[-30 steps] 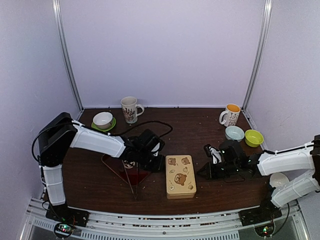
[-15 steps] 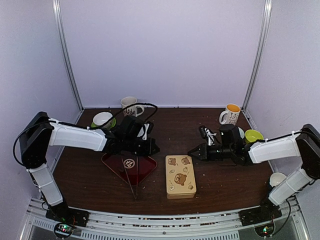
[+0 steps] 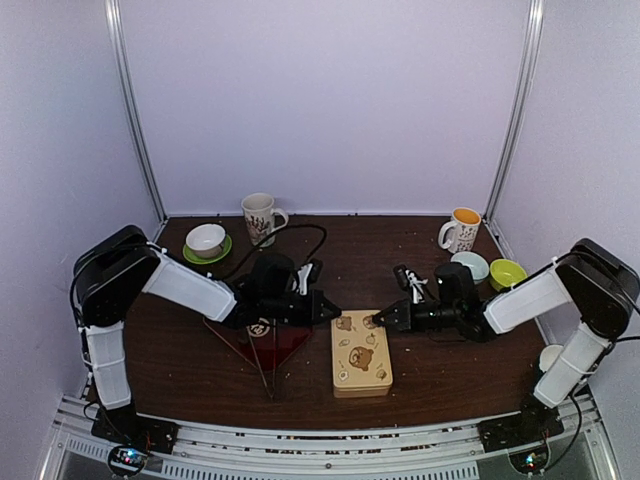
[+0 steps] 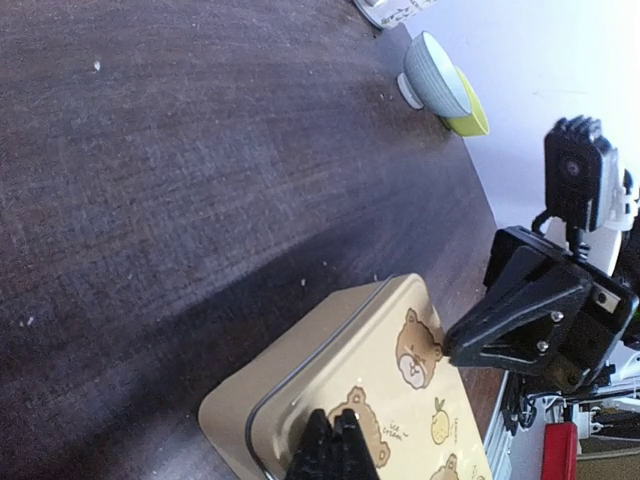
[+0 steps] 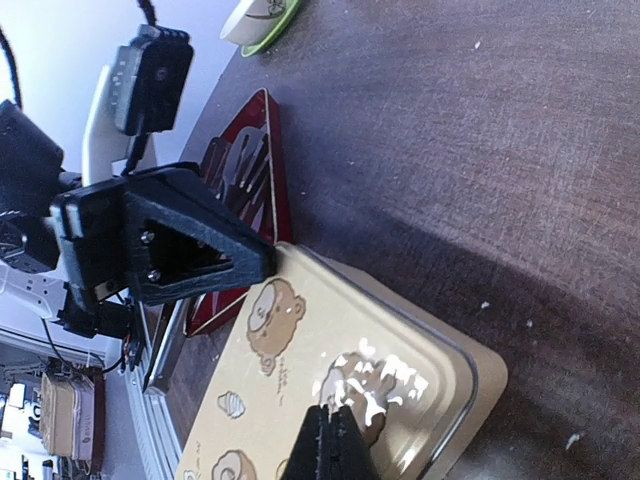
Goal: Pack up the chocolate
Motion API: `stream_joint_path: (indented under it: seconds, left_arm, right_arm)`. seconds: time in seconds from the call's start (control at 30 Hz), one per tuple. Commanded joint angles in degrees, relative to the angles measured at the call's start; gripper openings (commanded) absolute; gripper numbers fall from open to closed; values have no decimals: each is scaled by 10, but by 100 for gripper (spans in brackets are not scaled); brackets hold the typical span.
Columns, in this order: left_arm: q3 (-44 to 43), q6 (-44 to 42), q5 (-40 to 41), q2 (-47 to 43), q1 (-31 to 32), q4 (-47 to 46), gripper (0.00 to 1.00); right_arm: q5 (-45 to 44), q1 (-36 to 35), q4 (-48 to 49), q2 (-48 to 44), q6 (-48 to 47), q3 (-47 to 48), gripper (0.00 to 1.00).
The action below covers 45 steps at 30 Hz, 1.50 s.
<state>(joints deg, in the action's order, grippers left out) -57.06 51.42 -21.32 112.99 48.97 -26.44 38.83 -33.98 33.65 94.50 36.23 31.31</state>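
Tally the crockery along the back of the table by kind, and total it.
Mugs: 2
Bowls: 3
Saucers: 1
Total: 6

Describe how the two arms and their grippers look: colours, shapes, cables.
Both the left arm and right arm have white link shells between bulky black joints. The left gripper and right gripper are matte black triangular frames with visible screws, tapering to narrow tips. A thin black cable loops above the left wrist.
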Motion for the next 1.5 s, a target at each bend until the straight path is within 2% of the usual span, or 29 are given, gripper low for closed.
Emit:
stream_joint_path:
  seconds: [0.0, 0.17, 0.23, 0.5, 0.73, 0.8, 0.9, 1.03, 1.13, 1.27, 1.47]
  left_arm:
    - [21, 8, 6, 12, 4, 16, 0]
    - [33, -11, 7, -54, 31, 16, 0]
    - [27, -18, -4, -54, 48, 21, 0]
    - [48, -4, 17, -7, 67, 40, 0]
    - [51, -27, 11, -72, 115, 71, 0]
    - [59, -20, 13, -70, 128, 60, 0]
    - [84, -1, 20, -53, 131, 30, 0]
    - [90, -1, 31, -73, 134, 45, 0]
    - [81, -15, 49, -125, 149, 73, 0]
    - [78, -19, 57, -157, 162, 94, 0]
    - [107, 15, 67, -89, 162, 82, 0]
  right_arm:
    - [6, -4, 33, -41, -10, -42, 0]
    - [12, -5, 98, 54, 6, -69, 0]
    - [5, -6, 97, 56, 5, -73, 0]
    - [20, -17, 54, -110, -13, -117, 0]
    - [25, -18, 119, -8, -5, -152, 0]
    - [25, -19, 122, -27, 3, -158, 0]
    - [23, -25, 70, -104, -3, -158, 0]
    - [14, -43, 28, -181, -10, -166, 0]
    - [-14, -45, -1, -169, -24, -173, 0]
    - [-2, -45, -5, -125, -32, -161, 0]
    - [17, -65, -27, -214, -22, -156, 0]
